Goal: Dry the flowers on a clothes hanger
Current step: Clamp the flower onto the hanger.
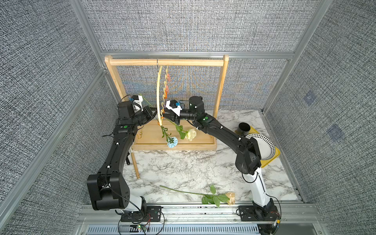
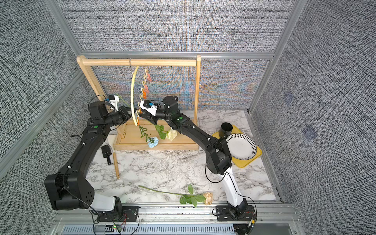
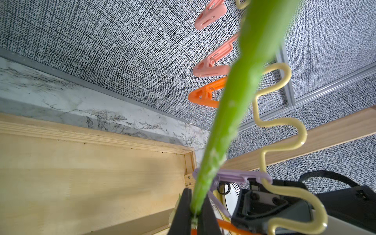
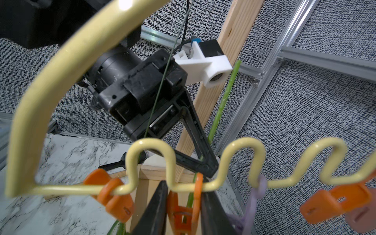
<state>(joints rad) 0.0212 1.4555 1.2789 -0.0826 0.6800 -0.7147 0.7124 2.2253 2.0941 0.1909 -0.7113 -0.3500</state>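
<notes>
Your left gripper was clenched on the stem of the rose, steadying it at the low end of the hanger, while your right gripper pinched an orange clip there, apparently to seat that stem beside the hanging blue flower; the tan rose lay well before the hanger.

Probably a robotics lab cell: grey fabric panels in aluminium framing wall in a marble-patterned tabletop.

Pale-yellow hanger, orange clips, green stem; grey-veined white marble counter; black-dotted white plate, yellow tray.
</notes>
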